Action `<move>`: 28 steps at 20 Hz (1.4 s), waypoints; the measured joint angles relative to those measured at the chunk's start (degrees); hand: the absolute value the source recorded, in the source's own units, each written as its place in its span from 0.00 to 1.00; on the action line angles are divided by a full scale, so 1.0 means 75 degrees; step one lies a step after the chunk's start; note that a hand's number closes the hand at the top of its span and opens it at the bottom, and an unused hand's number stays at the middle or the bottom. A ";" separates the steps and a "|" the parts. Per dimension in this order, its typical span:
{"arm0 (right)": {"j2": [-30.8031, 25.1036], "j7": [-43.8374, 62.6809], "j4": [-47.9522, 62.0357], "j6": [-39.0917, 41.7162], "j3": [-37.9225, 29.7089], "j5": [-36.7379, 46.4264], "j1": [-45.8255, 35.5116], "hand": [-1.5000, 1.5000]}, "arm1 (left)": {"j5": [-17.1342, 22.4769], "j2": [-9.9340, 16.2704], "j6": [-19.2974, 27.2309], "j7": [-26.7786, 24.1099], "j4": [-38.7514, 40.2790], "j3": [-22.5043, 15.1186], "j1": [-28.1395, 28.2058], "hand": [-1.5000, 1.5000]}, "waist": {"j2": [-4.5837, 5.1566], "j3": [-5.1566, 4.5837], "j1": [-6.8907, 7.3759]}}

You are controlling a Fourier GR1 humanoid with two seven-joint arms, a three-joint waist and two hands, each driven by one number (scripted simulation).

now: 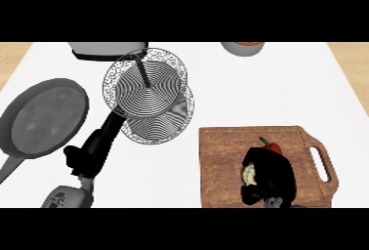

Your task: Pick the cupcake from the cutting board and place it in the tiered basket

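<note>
The cupcake [252, 172] is on the cutting board [223, 166], in the lower middle part of it. Only its pale side and a small red piece at its top can be seen, because the right hand [270, 171] covers it; the black fingers are curled round the cupcake and hold it. The board is brown wood with a handle slot at its right side, and it lies on the white counter [274, 93].

To the left of the board, a little farther back, stands the tiered basket [148, 95], made of round wire trays one over the other with a dark post in the middle. The left hand [90, 154] is just beside the basket's lower left; its fingers are hard to see, so I cannot tell if they are apart or together. A grey frying pan [45, 118] lies at the far left. At the back edge are a pale bowl [243, 47] and a grey pot [104, 50].
</note>
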 measured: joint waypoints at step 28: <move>0.0533 0.1280 -0.3435 -0.2060 0.2552 0.5876 0.2422 1.00 | -0.0159 -0.0143 -0.0090 0.0081 0.0006 0.0251 -0.0018 0.50 | -0.0002 0.0006 -0.0078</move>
